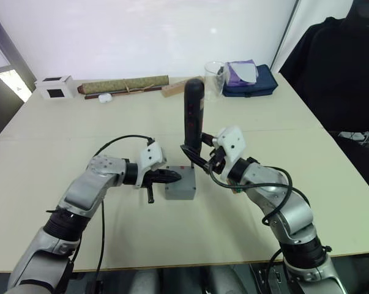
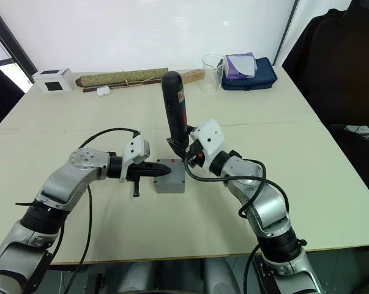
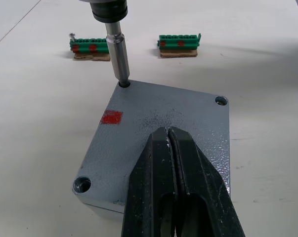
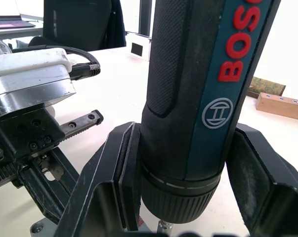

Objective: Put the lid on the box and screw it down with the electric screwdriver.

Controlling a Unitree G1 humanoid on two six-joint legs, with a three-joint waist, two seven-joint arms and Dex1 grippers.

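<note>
Closest to the lens, L gripper (image 3: 174, 148) has its two black fingers pressed together, tips resting flat on the lid (image 3: 161, 133), which sits on the box (image 1: 180, 187) near the middle of the table (image 1: 282, 141). Lid is grey w/ a red mark (image 3: 111, 117) and screw holes at the corners. Electric screwdriver (image 1: 193, 116) stands upright over the box, metal bit (image 3: 118, 52) down in one far corner hole, on the side with the red mark. R gripper (image 1: 204, 157) is clamped on the screwdriver's lower body, one finger each side, just above the chuck.

Just right of the box, two green terminal strips (image 3: 89, 45) lie on small brown blocks, near each other but apart.

Further back along the far edge of the table: white cube w/ black window (image 1: 54, 87) at far left, long brown roll (image 1: 126, 84), small white case (image 1: 104, 97) just in front of it, wooden block (image 1: 174, 89), clear beaker (image 2: 212, 72), then a blue pouch (image 2: 254, 78) w/ purple cloth (image 2: 239, 65) on top. Dark chair (image 1: 337, 67) stands off the table's right side.
</note>
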